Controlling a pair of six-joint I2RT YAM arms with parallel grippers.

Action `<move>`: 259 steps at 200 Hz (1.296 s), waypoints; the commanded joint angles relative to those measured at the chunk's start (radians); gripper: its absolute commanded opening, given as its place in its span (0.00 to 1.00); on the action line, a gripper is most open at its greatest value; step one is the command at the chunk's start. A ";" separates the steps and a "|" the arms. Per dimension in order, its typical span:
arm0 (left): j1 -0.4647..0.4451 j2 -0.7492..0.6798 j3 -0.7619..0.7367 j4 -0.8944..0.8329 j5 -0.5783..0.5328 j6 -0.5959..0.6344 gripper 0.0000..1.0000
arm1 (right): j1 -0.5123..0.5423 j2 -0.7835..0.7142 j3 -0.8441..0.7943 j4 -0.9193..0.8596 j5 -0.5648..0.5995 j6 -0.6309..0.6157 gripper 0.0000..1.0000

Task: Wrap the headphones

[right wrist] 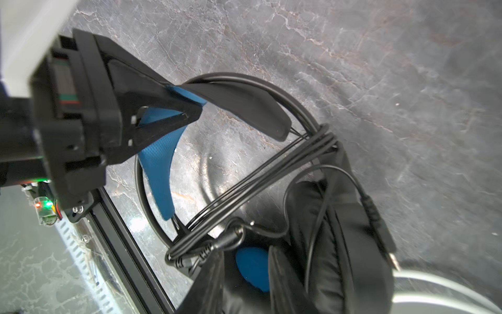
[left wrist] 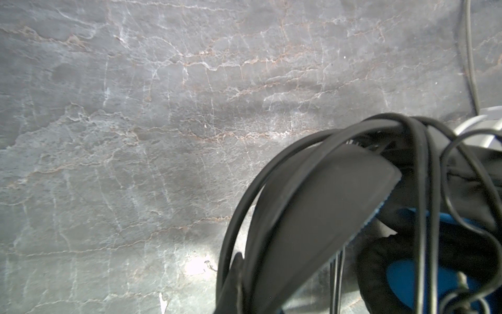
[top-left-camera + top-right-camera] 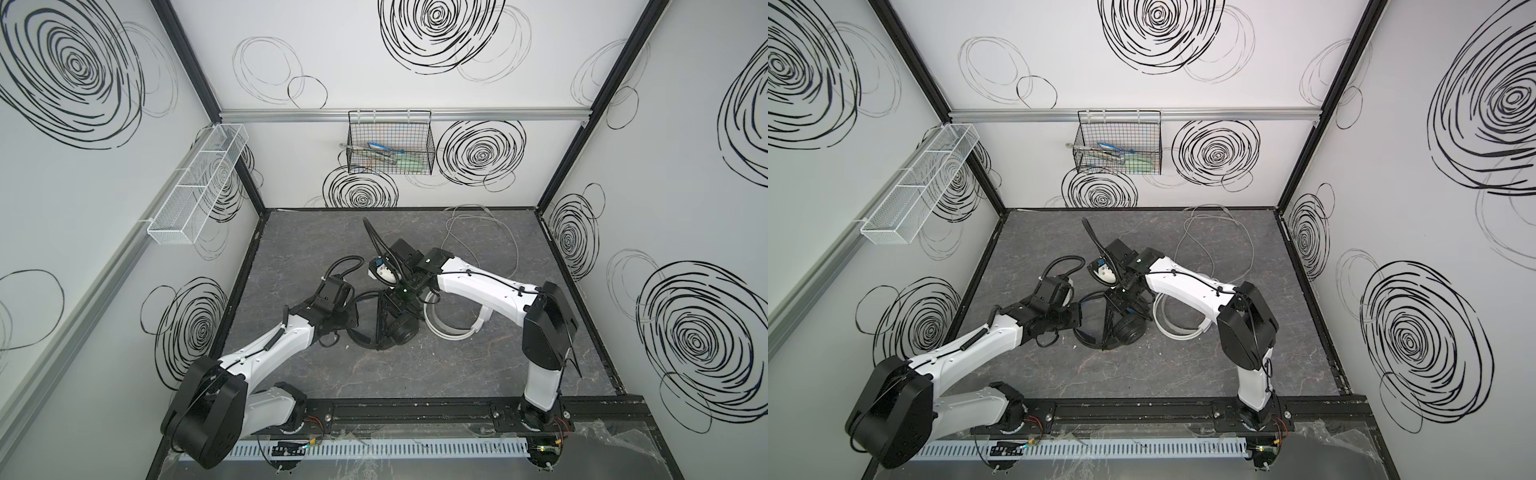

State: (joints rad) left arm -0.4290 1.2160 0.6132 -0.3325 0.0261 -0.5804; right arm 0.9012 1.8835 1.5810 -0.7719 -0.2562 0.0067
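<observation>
The black headphones (image 3: 401, 330) (image 3: 1127, 330) stand at the table's middle, their thin black cable (image 1: 271, 168) looped several times across the frame. Its plug (image 1: 380, 231) hangs loose. My left gripper (image 3: 353, 318) (image 1: 190, 111) is shut on the black headband (image 2: 326, 204) with its blue lining (image 1: 160, 163). My right gripper (image 3: 399, 307) (image 1: 245, 261) is over the ear cups with its jaws apart; the blue inner cup (image 1: 252, 269) shows between them. The white headphones lie just behind: ear cup (image 3: 380, 273), headband (image 3: 449, 330), and white cable (image 3: 478, 232) spread loose at the back right.
A black wire basket (image 3: 390, 151) with tools hangs on the back wall. A white mesh basket (image 3: 199, 187) hangs on the left wall. A black rail (image 3: 415, 409) runs along the table's front edge, between the arm bases.
</observation>
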 commanded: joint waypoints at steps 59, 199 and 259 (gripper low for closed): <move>0.011 -0.025 0.008 0.078 0.030 -0.022 0.00 | -0.012 0.076 -0.043 0.060 -0.032 -0.011 0.23; 0.019 -0.026 0.016 0.085 0.038 -0.030 0.00 | 0.005 0.177 -0.077 0.103 -0.062 -0.028 0.23; 0.027 -0.035 0.011 0.087 0.043 -0.032 0.00 | 0.007 0.207 -0.085 0.105 -0.088 -0.025 0.29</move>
State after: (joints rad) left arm -0.4164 1.2152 0.6132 -0.3332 0.0441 -0.5930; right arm 0.8978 2.0319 1.5280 -0.6575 -0.3111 -0.0124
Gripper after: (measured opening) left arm 0.079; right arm 0.283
